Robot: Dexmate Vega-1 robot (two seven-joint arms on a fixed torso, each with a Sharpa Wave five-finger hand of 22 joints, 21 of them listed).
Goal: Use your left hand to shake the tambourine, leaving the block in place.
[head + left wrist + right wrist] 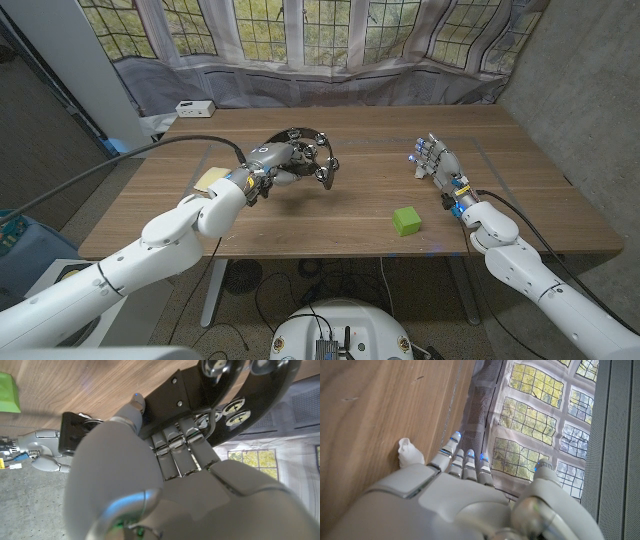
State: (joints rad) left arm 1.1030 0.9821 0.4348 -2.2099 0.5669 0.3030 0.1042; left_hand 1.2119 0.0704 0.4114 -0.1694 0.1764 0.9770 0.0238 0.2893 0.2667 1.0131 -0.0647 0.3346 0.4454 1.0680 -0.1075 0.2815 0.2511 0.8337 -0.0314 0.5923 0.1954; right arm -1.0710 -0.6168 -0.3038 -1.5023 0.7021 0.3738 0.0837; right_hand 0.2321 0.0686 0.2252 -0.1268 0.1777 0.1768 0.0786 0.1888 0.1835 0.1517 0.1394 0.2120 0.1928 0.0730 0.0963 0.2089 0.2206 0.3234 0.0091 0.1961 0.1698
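Green and cube-shaped, a small block [405,220] was seen on the wooden table [330,230], off to the right of the left hand [275,160] and nearer the robot than the right hand [433,160], touched by neither. A white power strip [193,107] lay at the far left corner, and a pale yellow pad [209,180] lay just beside the left forearm. Nothing stood between the hands. The black round tambourine with silver jingles [310,152] was gripped in the left hand and held above the table, the fingers [176,447] wrapped over its frame [235,395]. The right hand was held upright at the right of the tabletop, fingers [465,462] apart and gripping nothing. Beyond the table, a printed backdrop of leaded windows [320,30] was hung.
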